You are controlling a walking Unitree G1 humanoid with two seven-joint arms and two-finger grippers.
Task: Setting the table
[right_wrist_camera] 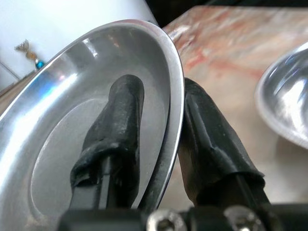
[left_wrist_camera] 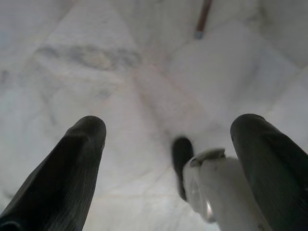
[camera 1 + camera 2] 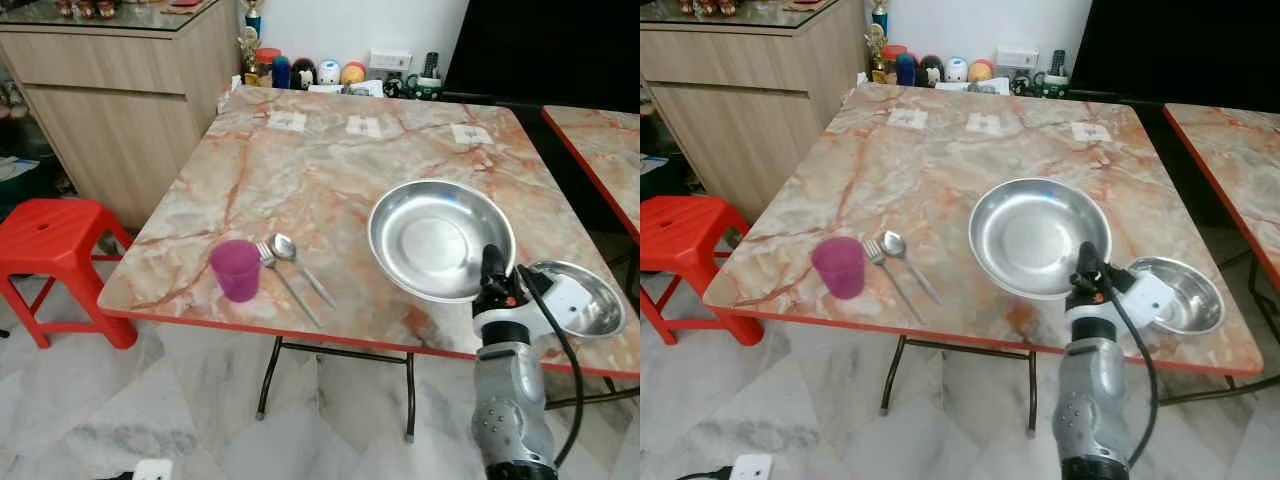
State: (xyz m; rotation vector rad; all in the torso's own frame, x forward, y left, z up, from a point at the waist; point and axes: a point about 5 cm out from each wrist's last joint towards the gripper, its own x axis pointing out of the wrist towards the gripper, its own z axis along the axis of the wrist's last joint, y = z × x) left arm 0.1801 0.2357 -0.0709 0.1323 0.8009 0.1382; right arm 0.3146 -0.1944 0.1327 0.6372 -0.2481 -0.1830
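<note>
Shiny metal plate (image 3: 440, 237) sits tipped over the marble table (image 3: 300, 170), its rim pinched between the two black fingers of the right gripper (image 1: 161, 144) (one inside, one outside). Left gripper (image 2: 168, 159) hangs over the floor, fingers wide apart.

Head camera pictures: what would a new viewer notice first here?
The big steel plate near the table's front right, its rim pinched by the right gripper. Then the purple cup at the front left, with a fork and spoon beside it.
</note>
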